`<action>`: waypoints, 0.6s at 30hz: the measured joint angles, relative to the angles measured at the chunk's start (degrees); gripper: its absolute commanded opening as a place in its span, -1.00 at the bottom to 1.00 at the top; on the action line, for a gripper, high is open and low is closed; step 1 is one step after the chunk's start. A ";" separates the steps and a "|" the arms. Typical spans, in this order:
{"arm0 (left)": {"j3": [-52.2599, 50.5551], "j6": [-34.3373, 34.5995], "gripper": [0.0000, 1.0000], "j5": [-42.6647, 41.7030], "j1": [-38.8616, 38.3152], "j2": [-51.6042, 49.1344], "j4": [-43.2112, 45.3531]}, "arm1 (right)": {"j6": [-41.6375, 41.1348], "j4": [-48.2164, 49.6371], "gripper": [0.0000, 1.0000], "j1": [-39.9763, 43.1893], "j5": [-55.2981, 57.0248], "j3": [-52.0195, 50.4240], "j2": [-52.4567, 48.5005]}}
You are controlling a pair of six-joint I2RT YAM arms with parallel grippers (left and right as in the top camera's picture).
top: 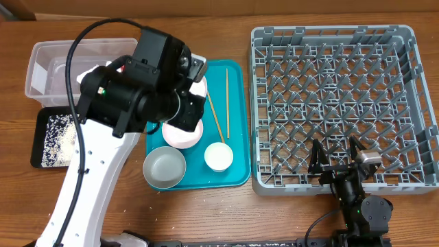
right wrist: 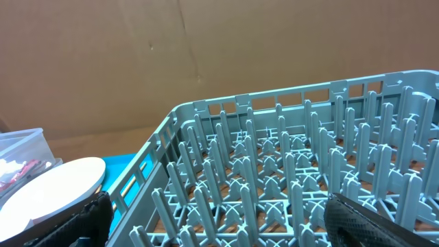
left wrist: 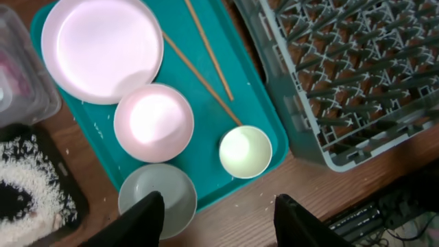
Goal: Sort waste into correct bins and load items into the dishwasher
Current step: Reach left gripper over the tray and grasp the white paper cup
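On the worktop, the teal tray (left wrist: 204, 154) holds the pink plate (left wrist: 101, 46), pink bowl (left wrist: 153, 123), grey-green bowl (left wrist: 168, 189), white cup (left wrist: 245, 151) and two chopsticks (left wrist: 209, 49). Rice (left wrist: 38, 182) fills the black tray (top: 36, 154), and a red scrap (right wrist: 20, 169) lies in the clear tub (top: 41, 68). The left pincer (left wrist: 218, 219) and right pincer (right wrist: 219, 213) both hang released, the right at the near edge of the dish rack (top: 329, 29).

**Wooden table carrying two bins, a tray and a dish rack**

The brown wooden table (top: 206, 20) bears four things. At its left end a clear plastic tub (top: 31, 68) sits toward the far edge, with a shallow black tray (top: 36, 147) just in front of it, the two touching or nearly so. A teal tray (top: 237, 137) lies in the middle, close beside the black tray. A large square grey dish rack (top: 329, 33) stands just to its right, with a narrow strip of wood between them. A few loose white grains (left wrist: 263, 195) lie on the bare wood by the teal tray's near edge.
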State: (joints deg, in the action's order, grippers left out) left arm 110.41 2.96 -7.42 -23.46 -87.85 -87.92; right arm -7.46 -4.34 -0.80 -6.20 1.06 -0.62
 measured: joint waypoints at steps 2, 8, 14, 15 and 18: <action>0.00 2.05 0.03 0.70 0.02 0.20 -0.72 | 0.00 0.00 0.99 0.00 0.02 0.00 0.00; -2.73 5.62 0.04 0.61 -0.74 0.48 0.81 | 0.00 0.00 1.00 0.00 0.00 0.00 0.00; -16.50 8.81 0.03 0.37 -1.31 0.96 10.99 | 0.02 0.04 1.00 0.00 0.02 0.00 0.00; -19.56 9.60 0.03 0.33 -1.31 0.79 13.51 | 0.02 -0.02 1.00 0.00 0.02 0.00 0.00; -26.69 11.17 0.04 -0.85 -1.31 0.09 19.50 | 0.02 0.00 1.00 0.02 0.00 0.00 0.00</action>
State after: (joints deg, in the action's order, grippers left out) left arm 83.72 14.13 -8.27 -24.77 -87.77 -68.42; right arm -7.44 -4.34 -0.78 -6.20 1.06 -0.62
